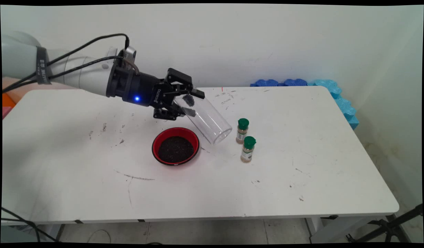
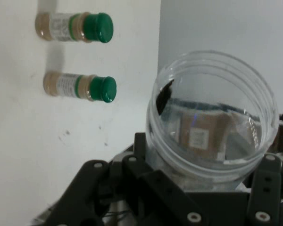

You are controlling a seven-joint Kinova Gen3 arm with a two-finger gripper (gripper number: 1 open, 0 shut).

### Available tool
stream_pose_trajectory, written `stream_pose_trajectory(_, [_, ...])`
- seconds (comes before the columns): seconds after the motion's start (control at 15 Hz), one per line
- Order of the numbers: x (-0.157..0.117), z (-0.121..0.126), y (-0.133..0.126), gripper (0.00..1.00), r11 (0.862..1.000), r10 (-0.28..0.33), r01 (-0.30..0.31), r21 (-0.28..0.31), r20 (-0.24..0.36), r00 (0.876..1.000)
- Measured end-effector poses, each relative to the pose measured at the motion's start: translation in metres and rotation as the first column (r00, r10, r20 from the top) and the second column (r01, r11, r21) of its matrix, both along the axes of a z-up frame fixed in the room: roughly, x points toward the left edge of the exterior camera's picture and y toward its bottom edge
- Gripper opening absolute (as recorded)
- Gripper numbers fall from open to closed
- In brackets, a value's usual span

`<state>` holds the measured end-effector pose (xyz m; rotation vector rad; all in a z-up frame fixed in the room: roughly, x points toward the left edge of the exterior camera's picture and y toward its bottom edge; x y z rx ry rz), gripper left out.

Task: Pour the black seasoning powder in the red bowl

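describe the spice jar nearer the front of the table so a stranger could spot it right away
On the white table, find the red bowl of dark grounds in the middle, then look to its right. Two small green-capped spice jars stand there upright; the front spice jar is the one closer to the table's near edge, while the rear spice jar stands closer to the tilted clear jar.

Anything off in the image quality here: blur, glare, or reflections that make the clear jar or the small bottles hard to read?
Main view: sharp, evenly lit; the clear jar in the gripper reads mostly by its rim, and soft shadows lie beside the red bowl. Hand view: the two spice bottles look slightly soft; reflections in the jar's wall muddle its inside.
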<state>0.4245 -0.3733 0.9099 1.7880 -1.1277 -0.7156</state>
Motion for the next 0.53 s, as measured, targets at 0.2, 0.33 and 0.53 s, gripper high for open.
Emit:
stream_pose_trajectory(0.2, [-0.002,0.008,-0.002,0.00,0.987,-0.076,0.088,-0.135,0.092,0.993])
stream_pose_trajectory(0.33, [-0.004,0.013,-0.004,0.00,0.962,-0.120,0.157,-0.222,0.169,0.978])
stream_pose_trajectory(0.53, [-0.007,0.021,-0.007,0.00,0.907,-0.164,0.256,-0.333,0.280,0.946])
